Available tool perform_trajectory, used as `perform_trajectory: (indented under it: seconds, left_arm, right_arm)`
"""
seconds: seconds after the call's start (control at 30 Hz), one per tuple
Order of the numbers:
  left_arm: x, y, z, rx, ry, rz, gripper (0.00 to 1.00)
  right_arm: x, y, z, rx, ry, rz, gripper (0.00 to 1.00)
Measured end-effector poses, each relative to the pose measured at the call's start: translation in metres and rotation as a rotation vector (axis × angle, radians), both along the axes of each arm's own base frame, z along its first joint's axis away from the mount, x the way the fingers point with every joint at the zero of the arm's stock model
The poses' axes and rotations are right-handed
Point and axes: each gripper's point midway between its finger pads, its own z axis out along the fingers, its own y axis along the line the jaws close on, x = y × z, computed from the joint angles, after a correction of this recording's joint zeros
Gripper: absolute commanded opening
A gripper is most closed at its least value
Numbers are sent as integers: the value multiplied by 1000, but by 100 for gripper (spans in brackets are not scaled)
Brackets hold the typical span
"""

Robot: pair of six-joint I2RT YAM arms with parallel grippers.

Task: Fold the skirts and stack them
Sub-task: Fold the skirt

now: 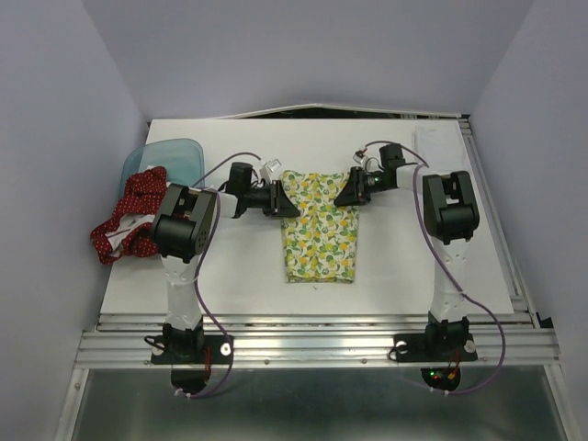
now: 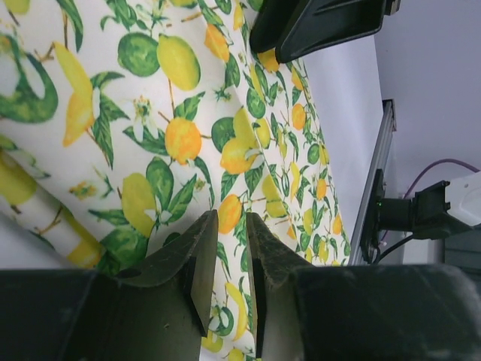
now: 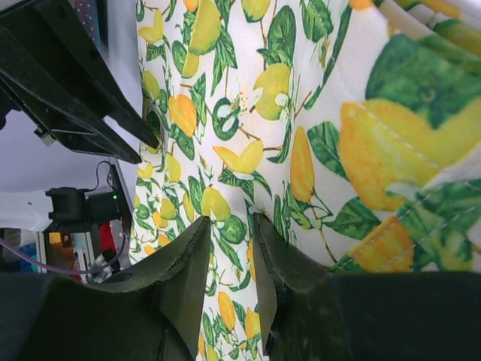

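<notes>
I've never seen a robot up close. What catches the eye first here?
The lemon skirt lies flat in the middle of the white table, bright against it. The left gripper and right gripper are each slightly open over its far half. A red skirt sits crumpled at the table's left edge, against a blue bin.

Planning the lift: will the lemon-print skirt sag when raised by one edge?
Probably sags: the lemon-print skirt lies flat with soft folds, so it should drape between left hand and right hand. Likely light; cloth looks thin.
</notes>
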Motion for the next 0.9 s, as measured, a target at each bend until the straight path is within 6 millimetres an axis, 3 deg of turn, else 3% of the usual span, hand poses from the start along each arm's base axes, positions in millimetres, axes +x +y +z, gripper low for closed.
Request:
perform_trajectory:
  seconds: [0.17,0.4,0.67,0.77,0.83,0.9]
  left_arm:
    - [0,0,0,-5,-1,2,32]
    - [10,-3,5,-40,4,32,30]
    - [11,-2,-16,-45,89,65,26]
    - [13,0,-18,-46,107,77,24]
    - [14,1,-19,-43,109,85,23]
    - [14,2,-21,-36,111,89,22]
  right_arm:
    - [-4,-3,1,-8,-8,-2,41]
    - [-8,-8,24,-47,-76,-4,64]
    - [-13,-19,73,-161,-273,46,61]
    - [-33,-10,92,-262,-395,118,57]
    - [-68,12,97,-331,-490,208,54]
    - [-108,32,90,-373,-541,307,53]
